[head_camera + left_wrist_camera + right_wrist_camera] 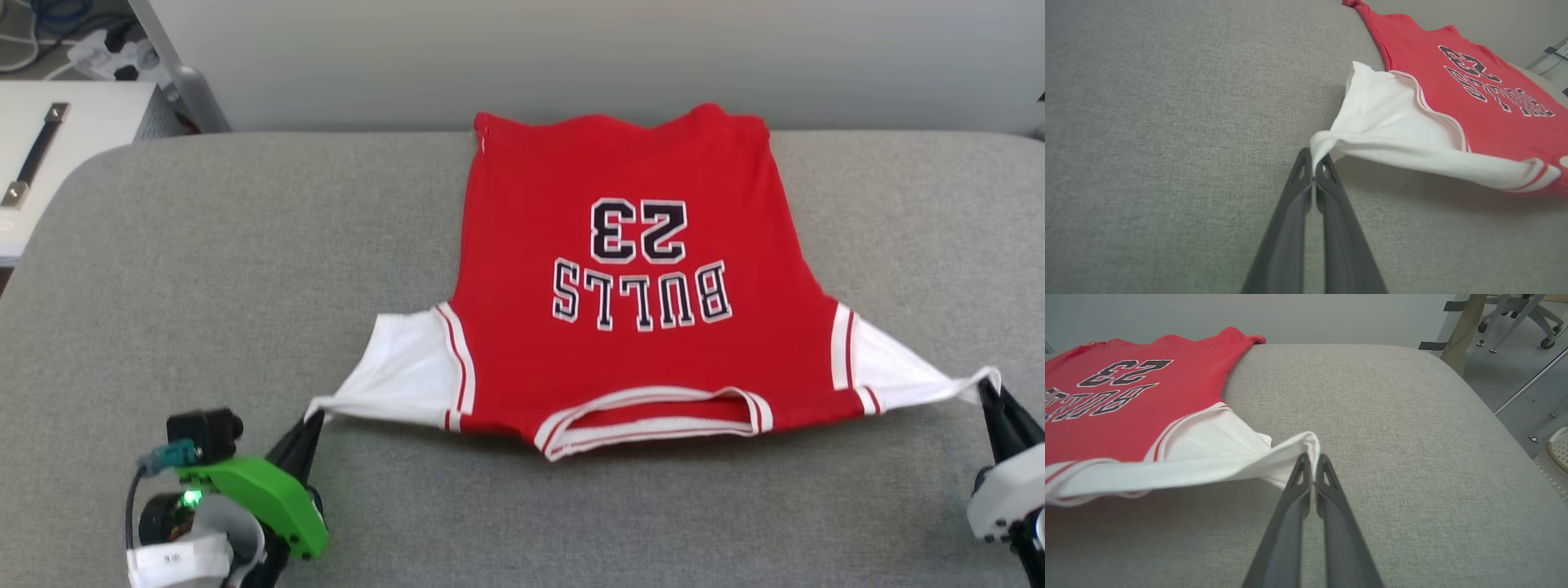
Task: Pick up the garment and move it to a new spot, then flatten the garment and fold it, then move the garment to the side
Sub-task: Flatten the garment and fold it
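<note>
The red garment (620, 269) lies front up on the grey cushion (204, 269), collar toward me, its "BULLS 23" lettering upside down in the head view. Both white sleeves are stretched outward and lifted slightly off the fabric. My left gripper (314, 418) is shut on the tip of the left sleeve (1384, 122), pinched between its fingers (1312, 159). My right gripper (988, 390) is shut on the tip of the right sleeve (1229, 453), cloth caught between its fingers (1312, 459). The hem reaches the cushion's far edge.
A grey wall rises behind the cushion. A white cabinet (49, 163) with a dark handle stands at the far left. Chair legs and floor (1515, 347) lie off the cushion's right edge. Bare cushion spreads left of the garment.
</note>
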Available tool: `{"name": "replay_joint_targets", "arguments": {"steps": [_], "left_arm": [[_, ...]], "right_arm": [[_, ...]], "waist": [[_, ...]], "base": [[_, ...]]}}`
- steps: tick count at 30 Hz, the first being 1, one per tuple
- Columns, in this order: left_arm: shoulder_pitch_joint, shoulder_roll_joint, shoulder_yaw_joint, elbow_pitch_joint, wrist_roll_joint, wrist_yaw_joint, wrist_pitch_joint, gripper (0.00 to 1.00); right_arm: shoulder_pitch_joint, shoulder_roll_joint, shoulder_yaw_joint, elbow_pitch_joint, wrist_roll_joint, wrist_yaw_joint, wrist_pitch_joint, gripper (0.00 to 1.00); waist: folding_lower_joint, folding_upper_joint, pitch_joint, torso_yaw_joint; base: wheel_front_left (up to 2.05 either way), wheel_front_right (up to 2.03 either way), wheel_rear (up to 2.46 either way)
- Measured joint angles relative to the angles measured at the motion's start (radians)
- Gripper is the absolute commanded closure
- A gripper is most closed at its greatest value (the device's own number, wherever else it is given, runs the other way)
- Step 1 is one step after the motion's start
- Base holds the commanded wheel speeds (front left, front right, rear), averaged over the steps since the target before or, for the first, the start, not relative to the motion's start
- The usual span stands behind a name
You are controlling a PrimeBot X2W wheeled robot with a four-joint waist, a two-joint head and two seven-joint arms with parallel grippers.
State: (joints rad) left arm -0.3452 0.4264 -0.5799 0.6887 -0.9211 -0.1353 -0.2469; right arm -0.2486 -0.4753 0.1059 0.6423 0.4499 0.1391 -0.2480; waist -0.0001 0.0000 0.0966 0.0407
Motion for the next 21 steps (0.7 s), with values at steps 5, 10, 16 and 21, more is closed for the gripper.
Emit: {"name": "replay_joint_targets", "arguments": {"steps": [5,10,16,21], "left_arm": [[0.081,0.019,-0.026,-0.038,0.0,0.0,0.001,1.0],[0.169,0.057,-0.032,-0.116,-0.005,0.015,0.012,1.0],[0.219,0.079,-0.038,-0.226,-0.008,0.058,0.042,1.0],[0.226,0.081,-0.054,-0.299,-0.031,0.08,0.109,1.0]], "right_arm": [[0.116,-0.001,-0.009,-0.072,-0.005,0.0,0.017,1.0],[0.266,-0.007,-0.035,-0.183,0.002,0.0,0.056,1.0],[0.371,-0.006,-0.094,-0.304,0.011,0.0,0.108,1.0],[0.4,-0.014,-0.103,-0.375,0.021,0.0,0.196,0.17]], "waist": [[0.0,0.0,-0.049,-0.002],[0.0,0.0,-0.089,-0.002],[0.0,0.0,-0.092,0.002],[0.0,0.0,-0.084,0.004]], "base": [[0.0,0.0,0.0],[0.0,0.0,0.0],[0.0,0.0,0.0],[0.0,0.0,0.0]]}}
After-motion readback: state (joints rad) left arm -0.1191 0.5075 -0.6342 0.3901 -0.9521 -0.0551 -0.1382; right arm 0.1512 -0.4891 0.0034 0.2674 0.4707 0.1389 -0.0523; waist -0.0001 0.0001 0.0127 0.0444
